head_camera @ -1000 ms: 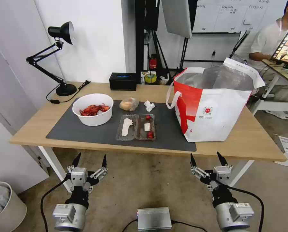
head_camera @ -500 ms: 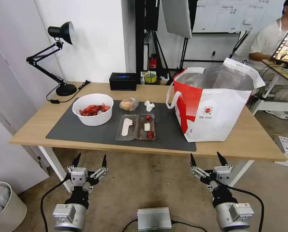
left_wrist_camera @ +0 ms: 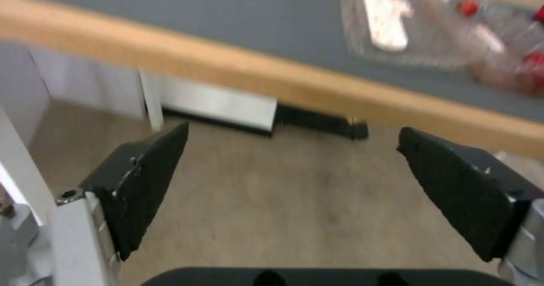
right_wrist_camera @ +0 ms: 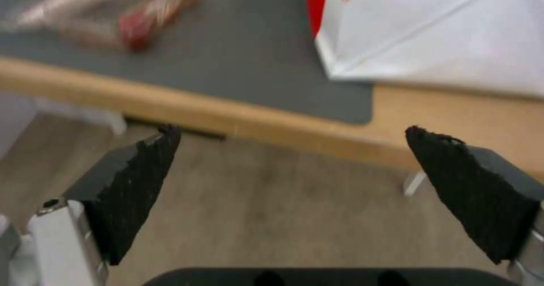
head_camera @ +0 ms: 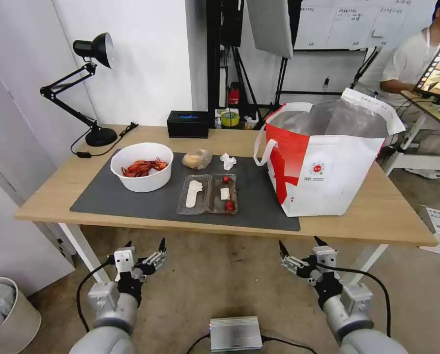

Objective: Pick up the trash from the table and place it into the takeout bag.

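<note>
We are holding the left gripper [head_camera: 145, 244] and right gripper [head_camera: 300, 244] low before the desk [head_camera: 377, 216], jaws spread wide; the trash is lying on the mat [head_camera: 131, 201]; the bag [head_camera: 328, 172] is standing to its right.

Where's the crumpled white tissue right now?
In the head view, the crumpled white tissue lies on the dark grey mat, between the small clear bag of tan food and the red-and-white takeout bag.

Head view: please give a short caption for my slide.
Both open pincers, left and right, wait below the table holding food trash and an open takeout bag.
</note>
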Robot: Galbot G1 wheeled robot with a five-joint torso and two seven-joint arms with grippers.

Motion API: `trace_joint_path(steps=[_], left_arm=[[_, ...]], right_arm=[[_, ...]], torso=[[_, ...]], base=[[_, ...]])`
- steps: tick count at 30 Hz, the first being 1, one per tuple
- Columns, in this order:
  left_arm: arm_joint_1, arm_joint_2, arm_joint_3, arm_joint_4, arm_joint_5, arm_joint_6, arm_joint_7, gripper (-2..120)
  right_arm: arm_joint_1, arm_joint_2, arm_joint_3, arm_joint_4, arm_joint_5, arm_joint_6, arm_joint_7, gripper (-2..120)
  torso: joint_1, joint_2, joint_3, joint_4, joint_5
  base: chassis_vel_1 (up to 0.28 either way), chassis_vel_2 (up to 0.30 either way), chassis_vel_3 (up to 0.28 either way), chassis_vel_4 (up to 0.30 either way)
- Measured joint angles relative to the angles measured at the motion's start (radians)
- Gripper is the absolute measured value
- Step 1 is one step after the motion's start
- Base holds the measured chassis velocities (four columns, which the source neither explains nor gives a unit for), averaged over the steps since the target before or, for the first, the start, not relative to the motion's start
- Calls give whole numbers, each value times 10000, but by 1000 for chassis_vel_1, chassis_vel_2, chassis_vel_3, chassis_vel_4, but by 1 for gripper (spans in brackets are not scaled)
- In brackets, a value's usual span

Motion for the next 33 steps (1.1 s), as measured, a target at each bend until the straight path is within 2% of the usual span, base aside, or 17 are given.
trace_joint_path(steps=[4,5,8,11,15,18,20,21,23,25,28,29,32,33], left_arm=[[-558,342,201,136,-1142,1290,-692,100],[-558,342,201,136,-1142,1290,-692,100],[-750,459,272,188,-1546,1750,-941,100],[-758,464,275,190,-1562,1770,-952,100],[-784,464,271,161,-1721,1684,-990,100],[-876,406,170,-189,-2218,926,-991,100],[-958,320,54,-573,-2788,15,-972,100],[-958,320,54,-573,-2788,15,-972,100],[-1011,257,-47,-882,-3209,-609,-957,100],[-1000,235,-61,-961,-3333,-684,-957,100],[-977,192,-68,-978,-3424,-723,-959,100],[-977,192,-68,-978,-3424,-723,-959,100],[-937,174,-33,-897,-3424,-715,-958,100],[-937,174,-33,-897,-3424,-715,-958,100]], right_arm=[[422,-681,-163,-16,613,-1294,128,100],[422,-681,-163,-16,613,-1294,128,100],[740,-1192,-290,-34,1080,-2281,221,100],[875,-1403,-342,-41,1268,-2685,259,100],[895,-1437,-353,-43,1308,-2755,267,100],[917,-1458,-359,-44,1341,-2750,267,100],[956,-1484,-360,-49,1393,-2643,250,100],[956,-1484,-360,-49,1393,-2643,250,100],[1019,-1494,-352,-58,1479,-2156,129,100],[1062,-1496,-336,-66,1530,-1834,51,100],[1201,-1497,-272,-93,1706,-636,-241,100],[1201,-1497,-272,-93,1706,-636,-241,100],[1342,-1501,-212,-120,1874,502,-518,100],[1342,-1501,-212,-120,1874,502,-518,100]], torso=[[1,0,0,0,0],[1,0,0,0,0],[1,0,0,0,0],[1,0,0,1,0],[1,0,0,1,-1],[1,0,-1,-1,2],[1,0,0,0,0],[1,0,0,0,0],[1,0,-1,-1,3],[1,0,-1,0,-2],[1,0,-1,0,-1],[1,0,-1,0,-1],[1,0,-1,0,-1],[1,0,-1,0,-1]], base=[[0,0,0,0],[0,0,0,0],[0,0,0,0],[0,0,0,0],[0,0,0,0],[0,0,0,0],[0,0,0,0],[0,0,0,0],[0,0,0,0],[0,0,0,0],[0,0,0,0],[0,0,0,0],[0,0,0,0],[0,0,0,0]])
